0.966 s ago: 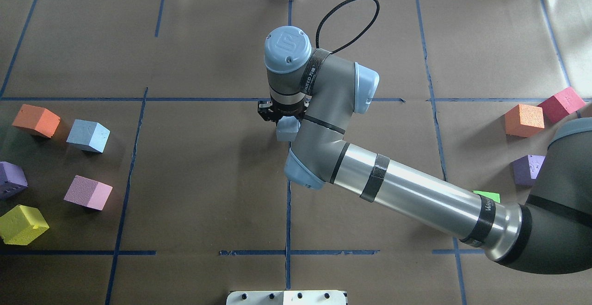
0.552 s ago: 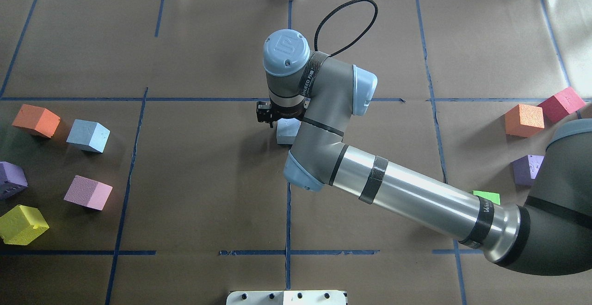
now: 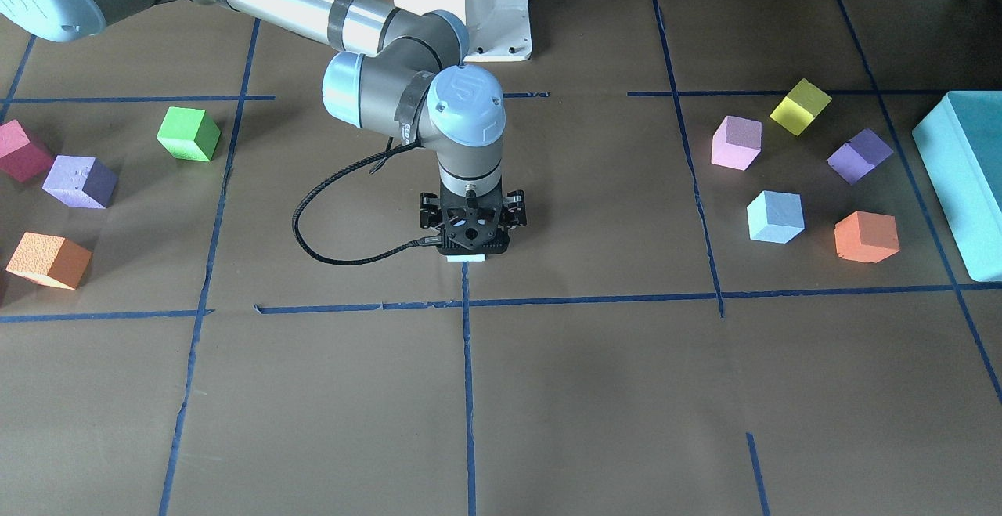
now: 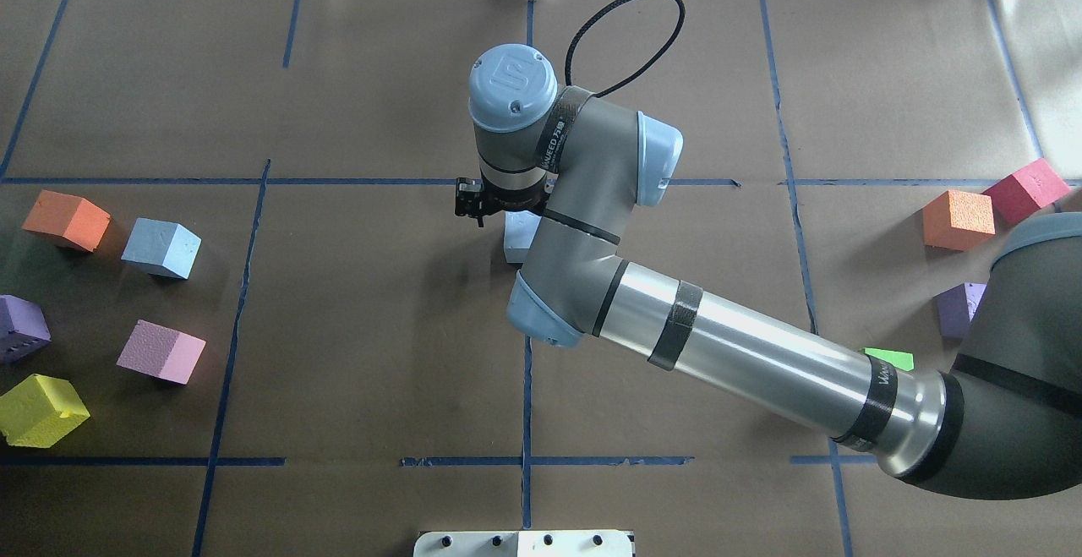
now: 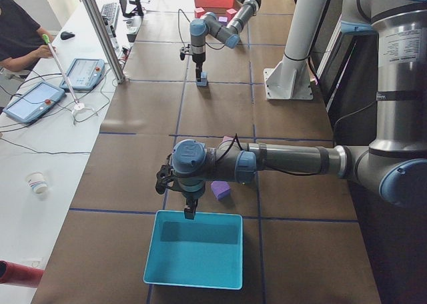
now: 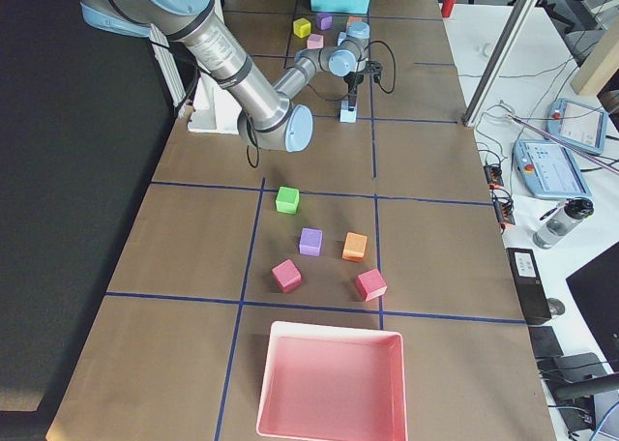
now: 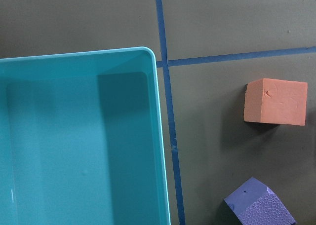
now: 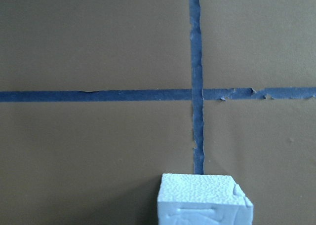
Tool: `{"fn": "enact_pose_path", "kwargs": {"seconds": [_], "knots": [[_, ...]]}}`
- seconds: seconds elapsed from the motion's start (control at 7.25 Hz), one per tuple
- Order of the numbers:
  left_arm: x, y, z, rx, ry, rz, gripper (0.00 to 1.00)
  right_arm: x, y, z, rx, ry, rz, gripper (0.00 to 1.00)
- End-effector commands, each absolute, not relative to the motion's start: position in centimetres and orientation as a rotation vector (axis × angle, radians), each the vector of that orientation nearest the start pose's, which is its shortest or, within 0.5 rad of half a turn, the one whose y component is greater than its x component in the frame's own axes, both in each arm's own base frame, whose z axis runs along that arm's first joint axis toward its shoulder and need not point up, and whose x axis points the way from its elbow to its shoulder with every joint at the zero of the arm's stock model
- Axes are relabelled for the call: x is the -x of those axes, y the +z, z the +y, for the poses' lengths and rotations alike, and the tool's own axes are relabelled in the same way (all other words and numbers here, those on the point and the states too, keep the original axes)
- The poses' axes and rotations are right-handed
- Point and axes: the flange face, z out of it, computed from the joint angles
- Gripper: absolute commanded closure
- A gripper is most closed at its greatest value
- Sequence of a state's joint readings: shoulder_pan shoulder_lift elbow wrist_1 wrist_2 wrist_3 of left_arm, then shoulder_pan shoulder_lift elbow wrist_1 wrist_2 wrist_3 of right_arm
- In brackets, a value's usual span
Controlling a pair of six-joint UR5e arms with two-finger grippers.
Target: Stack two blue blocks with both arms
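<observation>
Brown-papered table [image 4: 338, 101] crossed by blue tape lines, shown from several cameras. Reaching in to table centre, right arm [image 4: 744, 350], its wrist covering much of the first blue block [image 4: 516, 238]. From above, only one corner and side on show; from the front, only a pale sliver beneath the black right gripper [image 3: 471, 251]. Seemingly resting on the paper just beside a tape crossing, and cut off by the lower edge of the right wrist view. Fingers out of frame there and masked by the gripper body elsewhere, so impossible to tell whether clamped on the block or let go. Well apart on the robot's left, second blue block [image 4: 161, 248] fully in the open, just beside an orange cube [image 4: 66, 220]. Left gripper [image 5: 191, 209] poised over one edge of a teal bin [image 7: 79, 146]; finger state not discernible. Purple cube [image 7: 259, 205] cropped by the left wrist view's bottom edge. Green cube [image 4: 889, 357] mostly hidden behind the right arm.
</observation>
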State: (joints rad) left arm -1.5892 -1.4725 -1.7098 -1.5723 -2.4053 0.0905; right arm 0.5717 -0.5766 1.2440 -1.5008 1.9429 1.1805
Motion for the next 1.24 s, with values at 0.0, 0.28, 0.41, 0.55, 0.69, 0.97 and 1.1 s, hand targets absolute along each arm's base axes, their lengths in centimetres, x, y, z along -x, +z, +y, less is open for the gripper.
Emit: {"fn": "enact_pose_path", "kwargs": {"seconds": [0.0, 0.28, 0.41, 0.55, 0.69, 0.97, 1.1], "knots": [[6.8, 63.0, -45.3, -0.088, 0.086, 0.831, 0.0, 57.7, 10.7, -51.3, -0.032, 0.064, -0.817, 0.01], [6.8, 62.8, -45.5, -0.094, 0.088, 0.831, 0.0, 52.9, 7.4, -50.3, -0.03, 0.09, -0.805, 0.01], [6.7, 61.8, -45.7, -0.12, 0.102, 0.829, 0.0, 49.3, 6.0, -49.7, -0.029, 0.101, -0.786, 0.01], [6.3, 59.9, -46.0, -0.154, 0.127, 0.826, 0.0, 45.6, 5.7, -49.4, -0.034, 0.117, -0.778, 0.0], [4.4, 56.3, -46.8, -0.203, 0.193, 0.826, 0.0, 41.1, 7.7, -49.4, -0.036, 0.084, -0.788, 0.0], [-3.2, 47.2, -45.8, -0.195, 0.176, 0.859, 0.0, 32.1, 15.0, -50.7, -0.071, 0.002, -0.778, 0.0], [-7.0, 44.4, -44.9, -0.163, 0.152, 0.872, 0.0, 27.8, 19.6, -51.6, -0.095, -0.062, -0.746, 0.0]]}}
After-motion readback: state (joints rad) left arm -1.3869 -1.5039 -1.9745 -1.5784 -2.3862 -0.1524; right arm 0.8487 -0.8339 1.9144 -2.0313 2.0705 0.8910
